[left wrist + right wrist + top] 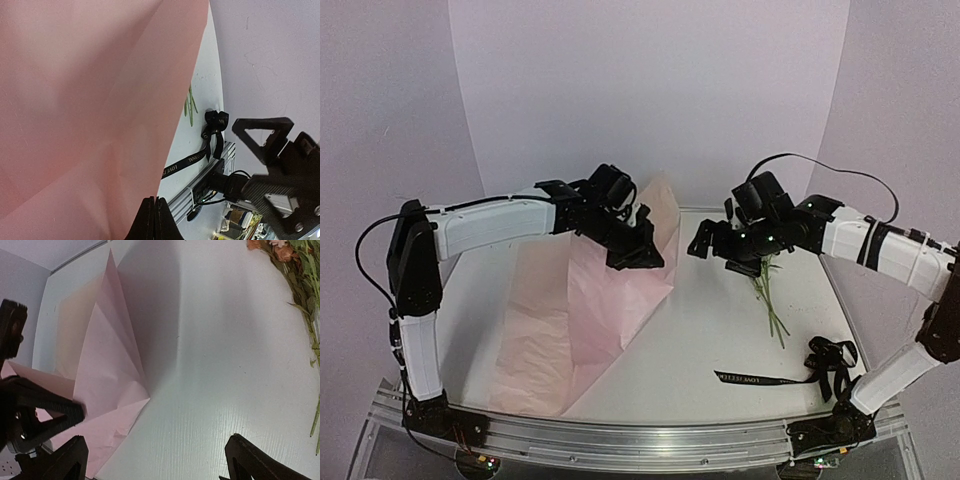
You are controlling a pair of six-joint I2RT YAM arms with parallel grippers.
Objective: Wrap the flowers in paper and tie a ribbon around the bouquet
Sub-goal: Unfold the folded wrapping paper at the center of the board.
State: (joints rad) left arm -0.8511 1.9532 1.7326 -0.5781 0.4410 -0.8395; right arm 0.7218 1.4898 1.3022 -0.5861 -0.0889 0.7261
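Paper (590,310), pale pink, thin and creased, covers the left half of the white worktop (710,330). Its right part stands up in a tented peak toward the rear edge, and the rest lies flat down to the near-left corner. The left gripper (638,256) is pinched tight on the raised sheet. The flowers (767,295) lie near the right edge, with thin green stems pointing to the near edge and cream and rust blooms toward the rear, just beside the right gripper (713,245). That gripper's fingers stand wide apart and grip nothing. The ribbon (770,378), black with white lettering, lies by the near-right corner with one end bunched. A strip of smooth worktop shows between paper and stems.
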